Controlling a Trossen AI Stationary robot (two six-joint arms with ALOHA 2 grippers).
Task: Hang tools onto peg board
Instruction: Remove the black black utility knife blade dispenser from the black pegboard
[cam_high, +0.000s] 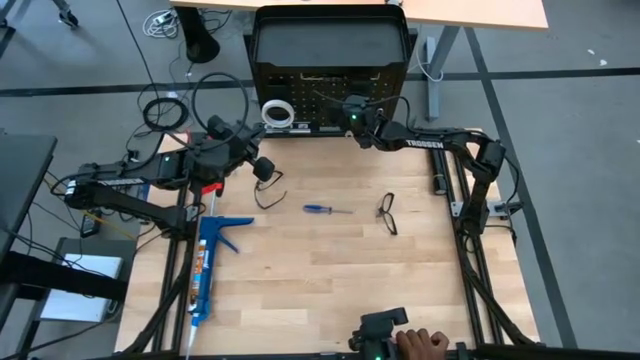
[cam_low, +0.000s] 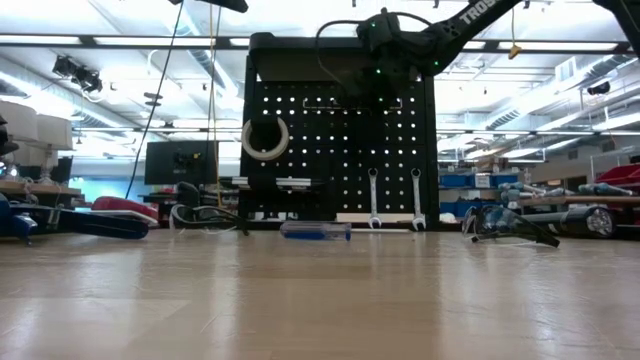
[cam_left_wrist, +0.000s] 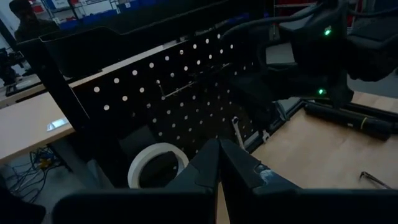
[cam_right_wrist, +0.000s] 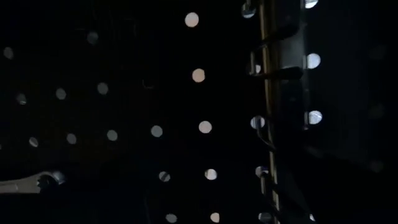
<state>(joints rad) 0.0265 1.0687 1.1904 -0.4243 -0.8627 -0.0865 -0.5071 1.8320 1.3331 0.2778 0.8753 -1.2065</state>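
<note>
The right end effector (cam_high: 345, 112) stood wide open, apparently empty, against the upright black perforated peg board (cam_high: 330, 85); the blue-handled screwdriver (cam_high: 322, 209) lay behind it on open desk (cam_high: 330, 270). The left end effector (cam_high: 262, 168) was shut.

Grey floor (cam_high: 90, 50) (cables strewn), bright ceiling lights (cam_low: 110, 40)

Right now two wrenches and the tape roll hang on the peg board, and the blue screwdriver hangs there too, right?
Not quite. The wrenches and tape roll hang on the peg board, but the blue screwdriver lies on the table, as the high view shows.
</note>
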